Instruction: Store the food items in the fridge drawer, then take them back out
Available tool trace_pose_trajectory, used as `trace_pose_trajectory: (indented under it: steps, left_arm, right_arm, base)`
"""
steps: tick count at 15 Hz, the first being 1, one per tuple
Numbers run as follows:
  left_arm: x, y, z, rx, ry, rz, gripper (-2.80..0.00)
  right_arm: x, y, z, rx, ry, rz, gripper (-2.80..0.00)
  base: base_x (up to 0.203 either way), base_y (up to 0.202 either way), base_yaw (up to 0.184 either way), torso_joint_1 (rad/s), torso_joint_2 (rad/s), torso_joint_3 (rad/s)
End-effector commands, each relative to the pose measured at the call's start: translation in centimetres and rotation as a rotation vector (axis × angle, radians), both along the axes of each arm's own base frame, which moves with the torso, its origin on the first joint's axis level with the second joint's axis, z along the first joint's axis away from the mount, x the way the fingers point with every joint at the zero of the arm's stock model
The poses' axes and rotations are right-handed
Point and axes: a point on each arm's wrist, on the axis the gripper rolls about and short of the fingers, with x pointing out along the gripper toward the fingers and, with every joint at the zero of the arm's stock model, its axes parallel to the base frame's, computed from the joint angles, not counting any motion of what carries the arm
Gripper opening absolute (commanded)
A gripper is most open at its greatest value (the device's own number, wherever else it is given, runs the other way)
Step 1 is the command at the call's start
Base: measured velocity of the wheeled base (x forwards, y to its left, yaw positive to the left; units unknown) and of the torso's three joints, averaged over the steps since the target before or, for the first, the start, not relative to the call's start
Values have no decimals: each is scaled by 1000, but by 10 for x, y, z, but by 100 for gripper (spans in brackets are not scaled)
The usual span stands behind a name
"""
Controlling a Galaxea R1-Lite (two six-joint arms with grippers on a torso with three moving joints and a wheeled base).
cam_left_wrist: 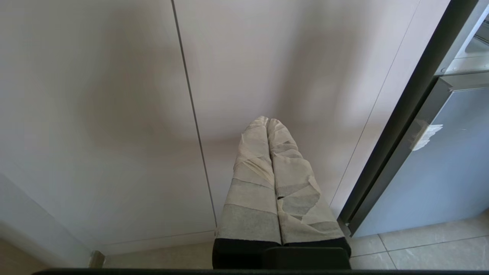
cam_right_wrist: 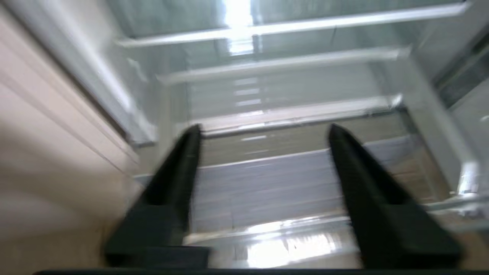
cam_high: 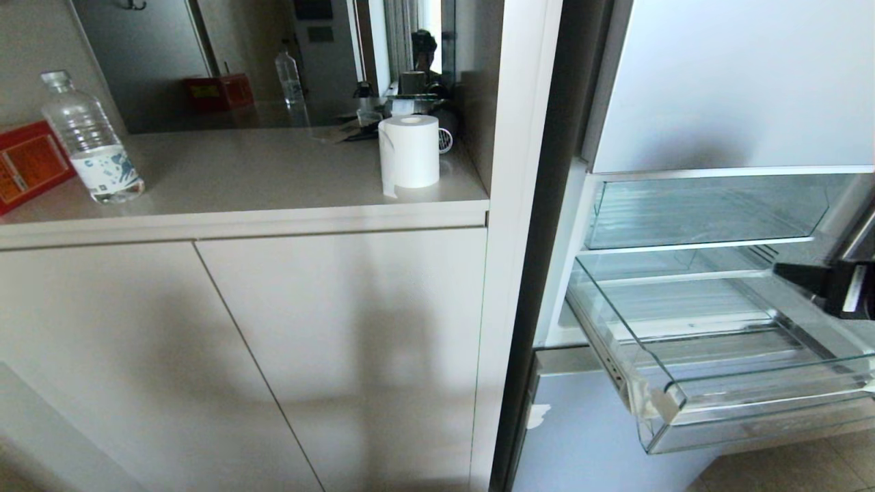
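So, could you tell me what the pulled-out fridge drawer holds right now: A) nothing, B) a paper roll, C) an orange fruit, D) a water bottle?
A: the drawer shows only its bare ribbed bottom, with the open right gripper above it holding nothing.

No text, brand, number or sign is showing clearly enough to be read. The water bottle (cam_high: 90, 140) on the counter is wearing a white label with blue markings, but no letters are coming through. The red box (cam_high: 27, 164) at the counter's left edge is carrying an orange panel with darker print that is staying illegible. Its reflection in the mirrored back panel is showing a yellowish label, equally unreadable
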Motion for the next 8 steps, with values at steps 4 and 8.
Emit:
trace_pose_trajectory:
  steps: [4, 8]
  left_arm:
    - [0, 0, 0, 0, 1, 0, -280]
    - [0, 0, 0, 0, 1, 0, -280]
  right_arm:
    - [-133, 15, -27, -56, -238, 48, -280]
    - [-180, 18, -103, -124, -262, 73, -280]
  base:
    - [0, 0, 0, 0, 0, 0]
    - [0, 0, 0, 0, 0, 0]
